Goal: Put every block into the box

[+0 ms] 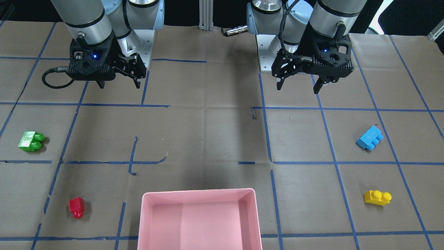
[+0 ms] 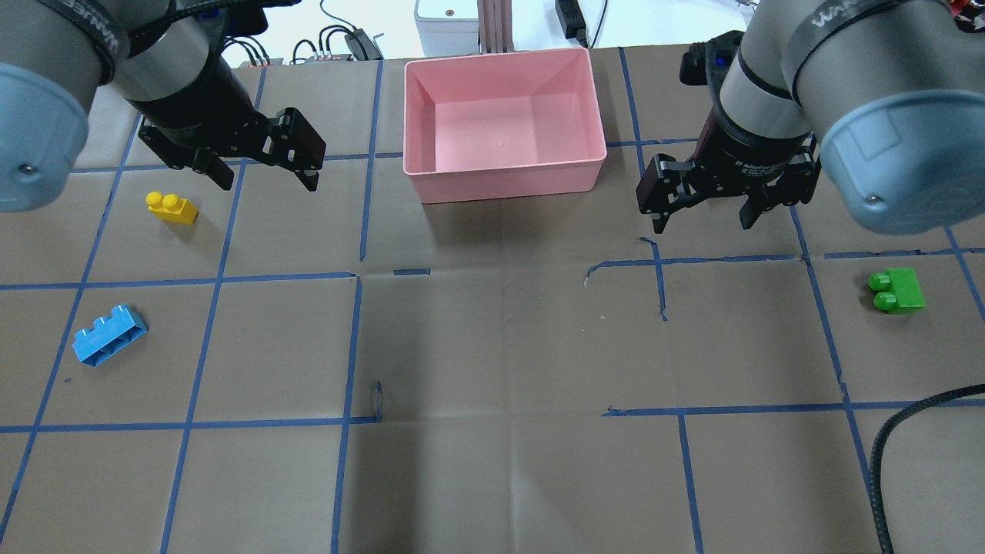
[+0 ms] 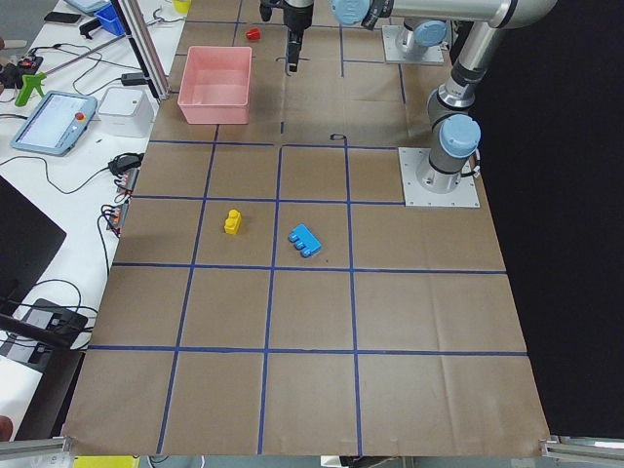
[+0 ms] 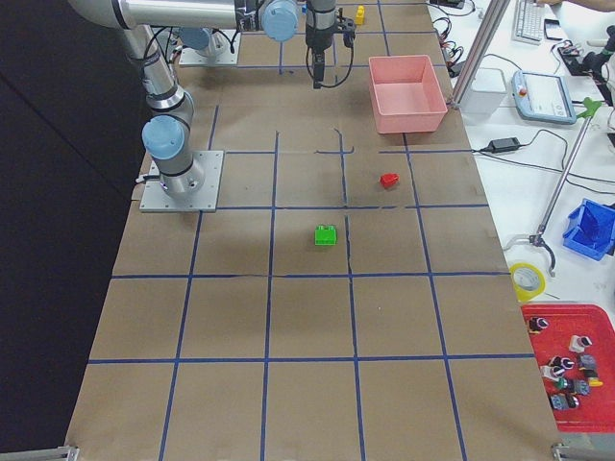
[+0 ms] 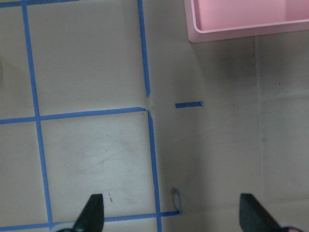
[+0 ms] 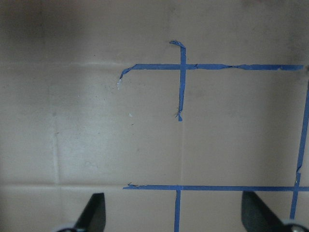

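Note:
The pink box (image 1: 199, 190) (image 2: 508, 183) stands empty at the table's far middle edge. The green brick (image 1: 31, 141) (image 2: 896, 291) and the red brick (image 1: 76, 207) (image 4: 389, 180) lie on my right side. The red brick is hidden in the overhead view. The blue brick (image 1: 369, 138) (image 2: 109, 335) and the yellow brick (image 1: 377, 197) (image 2: 172, 207) lie on my left side. My left gripper (image 1: 297, 88) (image 2: 267, 183) (image 5: 174, 215) is open and empty, above the table. My right gripper (image 1: 119, 85) (image 2: 702, 225) (image 6: 174, 215) is open and empty too. The left wrist view shows a corner of the box (image 5: 241, 33).
Blue tape lines grid the brown paper table cover. A black cable (image 2: 908, 431) loops at my near right. The arm bases (image 3: 441, 175) (image 4: 183, 178) stand at the robot's edge. A desk with a tablet (image 3: 54, 122) and tools runs past the far edge.

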Controlling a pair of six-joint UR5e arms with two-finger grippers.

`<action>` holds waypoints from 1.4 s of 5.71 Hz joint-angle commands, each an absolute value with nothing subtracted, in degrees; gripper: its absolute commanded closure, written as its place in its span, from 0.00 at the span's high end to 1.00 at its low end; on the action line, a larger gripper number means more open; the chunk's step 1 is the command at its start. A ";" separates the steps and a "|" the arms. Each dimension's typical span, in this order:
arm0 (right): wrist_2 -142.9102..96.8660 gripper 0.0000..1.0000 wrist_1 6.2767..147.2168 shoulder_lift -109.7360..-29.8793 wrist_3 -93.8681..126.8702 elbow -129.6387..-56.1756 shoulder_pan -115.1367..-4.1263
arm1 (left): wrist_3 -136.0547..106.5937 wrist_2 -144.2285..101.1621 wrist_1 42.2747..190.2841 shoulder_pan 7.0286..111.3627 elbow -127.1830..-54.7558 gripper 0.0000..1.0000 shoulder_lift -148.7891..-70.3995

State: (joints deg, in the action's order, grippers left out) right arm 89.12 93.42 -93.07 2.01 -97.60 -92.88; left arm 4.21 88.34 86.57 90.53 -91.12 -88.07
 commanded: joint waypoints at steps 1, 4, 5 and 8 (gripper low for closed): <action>89.21 1.00 93.43 -93.08 1.85 -96.69 -92.73 | 4.22 88.24 86.57 90.44 -91.32 0.99 -88.07; 90.43 1.00 93.60 -93.25 1.93 -96.94 -92.72 | 4.31 88.33 86.57 90.18 -91.49 0.99 -88.15; 90.70 1.00 93.69 -93.16 1.93 -96.68 -92.72 | 4.31 88.42 86.57 90.00 -91.49 0.99 -88.15; 92.55 1.00 95.89 -93.16 1.76 -97.64 -92.90 | 25.89 88.50 86.75 66.21 -91.67 0.99 -88.68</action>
